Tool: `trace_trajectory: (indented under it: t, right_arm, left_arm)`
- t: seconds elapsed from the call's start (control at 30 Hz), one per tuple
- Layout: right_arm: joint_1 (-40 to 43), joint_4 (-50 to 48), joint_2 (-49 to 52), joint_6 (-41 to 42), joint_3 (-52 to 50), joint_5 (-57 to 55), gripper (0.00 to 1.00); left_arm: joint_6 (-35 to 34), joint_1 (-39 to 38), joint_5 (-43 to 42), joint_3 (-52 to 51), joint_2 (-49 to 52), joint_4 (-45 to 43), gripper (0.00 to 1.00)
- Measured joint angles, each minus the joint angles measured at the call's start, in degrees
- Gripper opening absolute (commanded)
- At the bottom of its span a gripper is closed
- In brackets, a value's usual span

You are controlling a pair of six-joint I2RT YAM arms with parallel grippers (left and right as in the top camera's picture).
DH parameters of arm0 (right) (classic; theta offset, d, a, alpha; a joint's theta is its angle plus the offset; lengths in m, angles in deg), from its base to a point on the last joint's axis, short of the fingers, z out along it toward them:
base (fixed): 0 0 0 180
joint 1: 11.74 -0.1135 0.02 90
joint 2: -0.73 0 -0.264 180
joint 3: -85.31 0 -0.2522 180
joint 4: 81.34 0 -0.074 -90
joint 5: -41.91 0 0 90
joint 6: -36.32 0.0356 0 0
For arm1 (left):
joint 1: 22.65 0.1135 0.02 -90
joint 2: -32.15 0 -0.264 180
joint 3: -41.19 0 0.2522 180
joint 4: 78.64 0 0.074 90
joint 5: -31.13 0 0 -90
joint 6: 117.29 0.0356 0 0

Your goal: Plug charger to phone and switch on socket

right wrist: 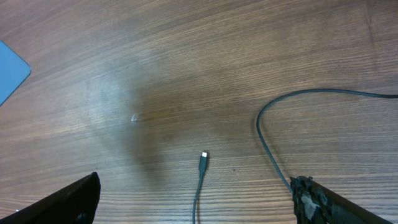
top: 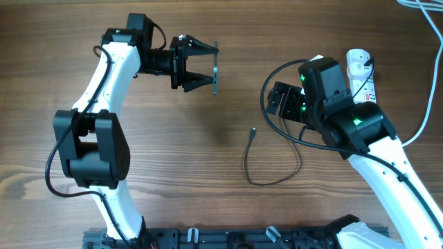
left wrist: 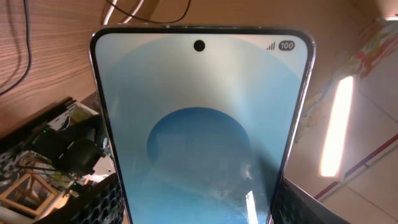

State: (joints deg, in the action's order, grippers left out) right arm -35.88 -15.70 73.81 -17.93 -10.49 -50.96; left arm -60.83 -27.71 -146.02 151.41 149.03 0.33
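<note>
My left gripper point(top: 210, 66) is shut on the phone point(top: 216, 67) and holds it on edge above the table at the upper middle. In the left wrist view the phone point(left wrist: 199, 112) fills the frame with a blue-green screen, and the gripper point(left wrist: 199, 208) clamps its lower sides. The charger's thin black cable point(top: 277, 181) loops on the table, with its plug tip point(top: 252, 131) lying free. My right gripper point(top: 273, 99) is open and empty above the cable. In the right wrist view the tip point(right wrist: 203, 157) lies between the open fingers point(right wrist: 196, 182). The white socket strip point(top: 360, 72) is at the upper right.
A white plug point(top: 367, 63) sits in the strip. A white cord point(top: 432, 83) runs along the right edge of the table. A corner of the phone point(right wrist: 9, 68) shows at the left of the right wrist view.
</note>
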Motion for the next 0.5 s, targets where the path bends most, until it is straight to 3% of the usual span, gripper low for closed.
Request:
trace_trajectory:
  t: [0.5]
  right_arm:
    - [0.0, -3.1, 0.0, 1.2, 0.0, 1.6, 1.0]
  left_arm:
    - [0.0, 0.0, 0.0, 0.0, 0.0, 0.1, 0.65]
